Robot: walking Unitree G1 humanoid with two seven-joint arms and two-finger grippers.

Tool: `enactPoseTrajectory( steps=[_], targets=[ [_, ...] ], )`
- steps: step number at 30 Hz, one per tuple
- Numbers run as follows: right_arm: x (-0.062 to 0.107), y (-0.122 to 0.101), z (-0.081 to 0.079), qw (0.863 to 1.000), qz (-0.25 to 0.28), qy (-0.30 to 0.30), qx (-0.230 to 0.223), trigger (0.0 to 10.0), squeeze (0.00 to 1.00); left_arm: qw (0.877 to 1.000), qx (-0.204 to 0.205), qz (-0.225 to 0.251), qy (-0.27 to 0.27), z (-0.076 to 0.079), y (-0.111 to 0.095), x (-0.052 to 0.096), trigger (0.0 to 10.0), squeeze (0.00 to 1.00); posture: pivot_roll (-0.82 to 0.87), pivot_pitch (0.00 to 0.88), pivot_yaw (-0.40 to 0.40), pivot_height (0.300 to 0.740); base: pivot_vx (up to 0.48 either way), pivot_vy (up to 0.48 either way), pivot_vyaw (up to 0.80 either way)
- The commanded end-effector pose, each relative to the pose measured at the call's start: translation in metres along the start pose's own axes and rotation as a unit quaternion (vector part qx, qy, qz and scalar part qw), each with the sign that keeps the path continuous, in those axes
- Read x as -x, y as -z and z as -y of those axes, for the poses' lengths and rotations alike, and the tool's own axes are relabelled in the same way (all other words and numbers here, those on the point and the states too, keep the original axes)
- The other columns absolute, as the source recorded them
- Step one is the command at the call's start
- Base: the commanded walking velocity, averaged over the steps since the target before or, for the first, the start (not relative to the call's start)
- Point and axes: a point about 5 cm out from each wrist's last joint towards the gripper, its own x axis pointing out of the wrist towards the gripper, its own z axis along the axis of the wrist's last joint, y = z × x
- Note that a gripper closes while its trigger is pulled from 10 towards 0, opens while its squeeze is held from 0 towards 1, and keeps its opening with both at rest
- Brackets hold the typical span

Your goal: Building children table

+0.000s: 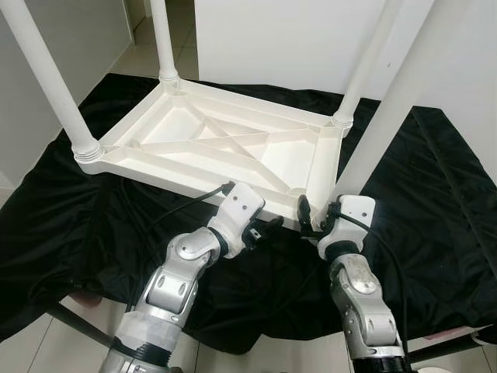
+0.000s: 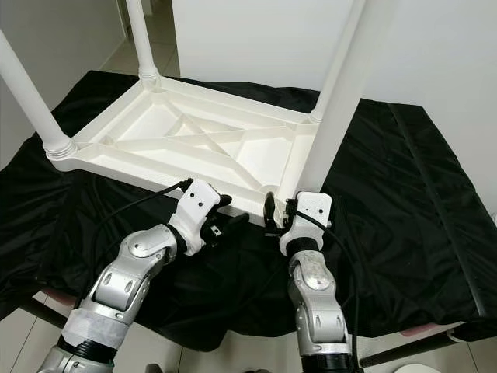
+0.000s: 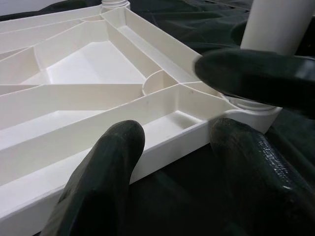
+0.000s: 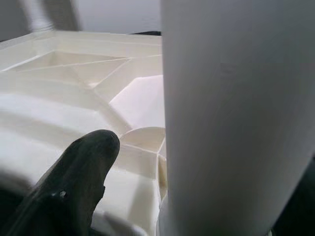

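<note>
Two silver arms with rounded, brushed-metal joint housings rise from the lower edge of the head views. Each forearm ends in a white, boxy wrist block. A thin black cable loops out from each wrist block. The left tool [image 1: 268,226] and right tool [image 1: 313,220] each carry long, matte black fingers [image 3: 98,182] with rounded tips and a faintly textured skin.

the upside-down white plastic children's table [image 1: 233,148] has a smooth, faintly satin ribbed underside, and its round white plastic legs [image 1: 46,81] look equally smooth. it rests on a black cloth sheet [image 1: 435,210], soft, creased and slightly shiny. the arms' silver casings look like brushed metal; the right tool [image 1: 317,221] has matt, rubbery black fingers [image 4: 78,172].
</note>
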Motion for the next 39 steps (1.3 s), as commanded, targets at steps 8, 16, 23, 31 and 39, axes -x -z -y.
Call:
enactPoseTrajectory(
  steps=[8, 16, 23, 31, 39],
  targets=[
    [0.002, -0.001, 0.016, 0.997, -0.003, -0.073, 0.026, 10.0, 0.00, 0.999, -0.007, -0.003, -0.046, -0.009, 0.001, 0.001, 10.0, 0.00, 0.01, 0.057, -0.029, 0.740, 0.000, 0.000, 0.00],
    [-0.004, -0.007, 0.036, 0.984, -0.012, -0.162, 0.070, 10.0, 0.00, 0.999, -0.008, 0.002, -0.040, -0.010, -0.003, -0.003, 10.0, 0.00, 0.00, 0.053, -0.018, 0.740, 0.000, 0.000, 0.00],
    [-0.015, -0.005, 0.043, 0.968, -0.036, -0.223, 0.107, 10.0, 0.00, 0.999, -0.008, 0.007, -0.039, -0.010, -0.005, -0.005, 10.0, 0.00, 0.00, 0.050, -0.020, 0.740, 0.000, 0.000, 0.00],
    [-0.024, 0.000, 0.049, 0.958, -0.052, -0.260, 0.113, 0.0, 0.00, 0.999, -0.011, 0.009, -0.044, -0.011, -0.005, -0.005, 10.0, 0.00, 0.01, 0.050, -0.032, 0.740, 0.000, 0.000, 0.00],
    [-0.024, 0.007, 0.050, 0.954, -0.065, -0.275, 0.097, 0.0, 0.00, 0.999, -0.010, 0.008, -0.048, -0.010, -0.004, -0.003, 10.0, 0.00, 0.02, 0.050, -0.036, 0.740, 0.000, 0.000, 0.00]
  ],
)
